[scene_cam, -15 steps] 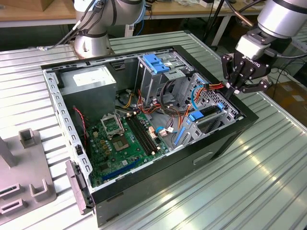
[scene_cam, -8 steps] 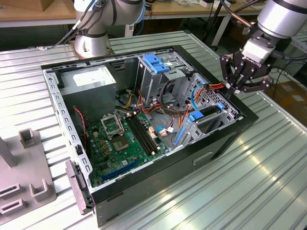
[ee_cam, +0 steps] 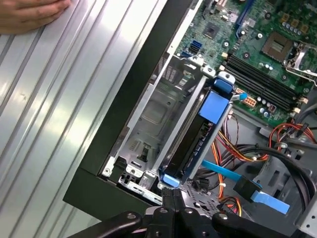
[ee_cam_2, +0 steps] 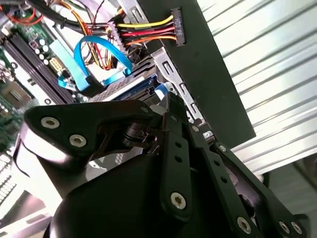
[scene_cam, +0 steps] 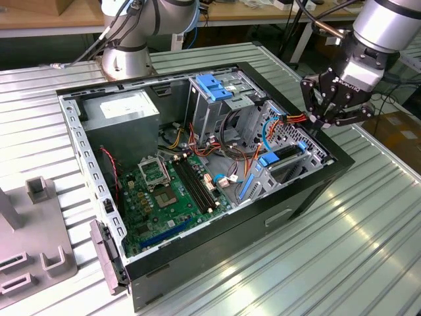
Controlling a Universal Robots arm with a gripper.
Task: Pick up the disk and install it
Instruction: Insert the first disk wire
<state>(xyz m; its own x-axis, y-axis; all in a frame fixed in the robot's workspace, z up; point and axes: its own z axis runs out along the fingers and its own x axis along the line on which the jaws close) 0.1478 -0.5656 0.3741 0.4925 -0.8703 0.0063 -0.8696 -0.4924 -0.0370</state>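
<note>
Tabletop of ribbed silver metal [scene_cam: 368, 250] is carrying a big black computer case [scene_cam: 289, 210], which is lying on its side with the panel off. A pale grey robot arm [scene_cam: 388, 23] is reaching down over one corner of that case. Inside the case, a green circuit board [scene_cam: 164, 197] is covering most of the floor, and a plain grey metal power-supply box [scene_cam: 125, 108] is sitting against the wall by it. A tall grey metal drive cage with a blue plastic latch on top [scene_cam: 214, 89] is standing deeper in the case.

Under the arm, in the low bay at the case's corner, the flat grey metal disk in its bright blue plastic rail [ee_cam: 198, 139] is standing on edge in a slot, one blue end tab towards the circuit board, the other towards the case wall. The black claw [scene_cam: 320, 122] is hanging right over that corner with its fingers drawn together, tips meeting just beside the near blue tab [ee_cam: 168, 179]; from here I cannot tell whether they are pinching it.

A black plug on yellow, red and black wires [ee_cam_2: 176, 27] is lying on the case rim. A blue ribbon cable [ee_cam_2: 99, 54] is looping inside the case near the disk. A hand [ee_cam: 29, 12] is resting on the tabletop outside the case.
</note>
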